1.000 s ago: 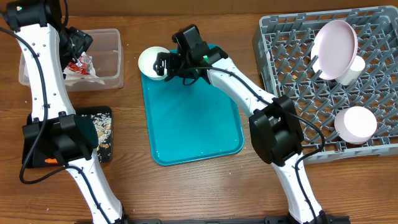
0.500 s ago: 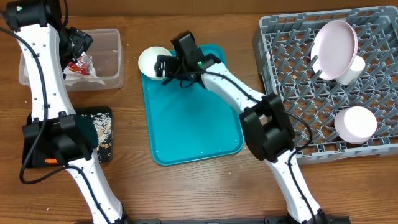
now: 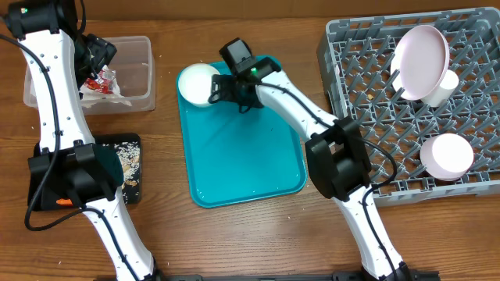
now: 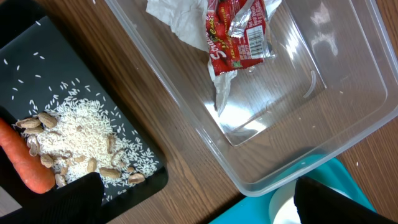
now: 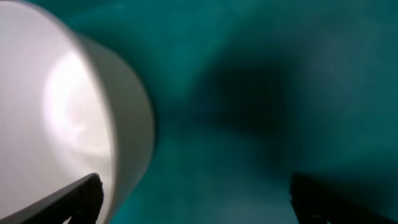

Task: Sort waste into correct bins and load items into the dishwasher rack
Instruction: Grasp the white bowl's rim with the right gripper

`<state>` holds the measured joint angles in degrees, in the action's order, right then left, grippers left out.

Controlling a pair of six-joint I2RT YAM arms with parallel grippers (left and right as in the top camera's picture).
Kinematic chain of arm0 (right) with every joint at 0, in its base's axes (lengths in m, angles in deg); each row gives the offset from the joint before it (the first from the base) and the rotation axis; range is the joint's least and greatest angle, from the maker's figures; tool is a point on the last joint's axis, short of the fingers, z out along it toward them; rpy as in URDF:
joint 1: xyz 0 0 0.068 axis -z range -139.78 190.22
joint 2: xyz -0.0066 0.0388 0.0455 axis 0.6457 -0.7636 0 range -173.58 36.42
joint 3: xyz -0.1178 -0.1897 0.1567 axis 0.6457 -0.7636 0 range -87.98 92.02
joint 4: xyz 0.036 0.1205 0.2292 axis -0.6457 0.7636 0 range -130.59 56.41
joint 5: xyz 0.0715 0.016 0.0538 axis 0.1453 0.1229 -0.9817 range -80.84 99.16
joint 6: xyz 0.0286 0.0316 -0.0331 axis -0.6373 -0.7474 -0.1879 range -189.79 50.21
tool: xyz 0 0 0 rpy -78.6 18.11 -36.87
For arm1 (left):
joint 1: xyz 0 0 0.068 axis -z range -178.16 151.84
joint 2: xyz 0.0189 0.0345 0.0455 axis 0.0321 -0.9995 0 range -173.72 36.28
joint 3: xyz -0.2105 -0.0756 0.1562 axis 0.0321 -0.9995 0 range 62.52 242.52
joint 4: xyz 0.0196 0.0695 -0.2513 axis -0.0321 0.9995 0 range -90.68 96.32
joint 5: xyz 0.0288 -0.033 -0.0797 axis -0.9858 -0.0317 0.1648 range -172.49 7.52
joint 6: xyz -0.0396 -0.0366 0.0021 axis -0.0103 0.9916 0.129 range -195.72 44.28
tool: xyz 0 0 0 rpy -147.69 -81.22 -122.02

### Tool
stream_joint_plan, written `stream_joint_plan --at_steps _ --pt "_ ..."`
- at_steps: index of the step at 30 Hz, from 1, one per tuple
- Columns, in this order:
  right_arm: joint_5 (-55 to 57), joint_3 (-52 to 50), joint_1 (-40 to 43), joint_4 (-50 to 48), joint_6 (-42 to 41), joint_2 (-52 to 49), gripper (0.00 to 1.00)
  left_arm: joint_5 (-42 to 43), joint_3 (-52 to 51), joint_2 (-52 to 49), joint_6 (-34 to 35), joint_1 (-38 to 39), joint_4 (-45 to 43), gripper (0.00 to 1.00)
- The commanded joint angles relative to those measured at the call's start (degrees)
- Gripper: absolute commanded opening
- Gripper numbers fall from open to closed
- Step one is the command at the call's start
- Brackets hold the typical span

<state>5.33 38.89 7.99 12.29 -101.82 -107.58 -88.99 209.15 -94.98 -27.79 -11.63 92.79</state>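
White and small, the bowl lay at the far-left corner of the teal tray, just beside the right gripper, whose fingers stood spread wide. The left gripper, likewise spread, hung over the clear tub holding the red wrapper.

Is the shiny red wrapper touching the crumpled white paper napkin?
Touching. Left wrist view shows the shiny red wrapper lying on the crumpled white paper napkin.
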Motion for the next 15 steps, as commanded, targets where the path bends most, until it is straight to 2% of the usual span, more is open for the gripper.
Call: stream_joint_plan --at_steps 1,7,15 --pt "3.93 4.72 1.46 4.37 2.08 -0.98 1.00 -0.96 0.70 0.11 0.76 0.31 0.11 1.00" --pt "10.16 8.55 2.10 15.98 2.05 -0.85 1.00 -0.96 0.70 0.11 0.76 0.31 0.11 1.00" --pt "11.58 10.88 2.40 28.70 2.05 3.37 1.00 -0.96 0.70 0.11 0.76 0.31 0.11 1.00"
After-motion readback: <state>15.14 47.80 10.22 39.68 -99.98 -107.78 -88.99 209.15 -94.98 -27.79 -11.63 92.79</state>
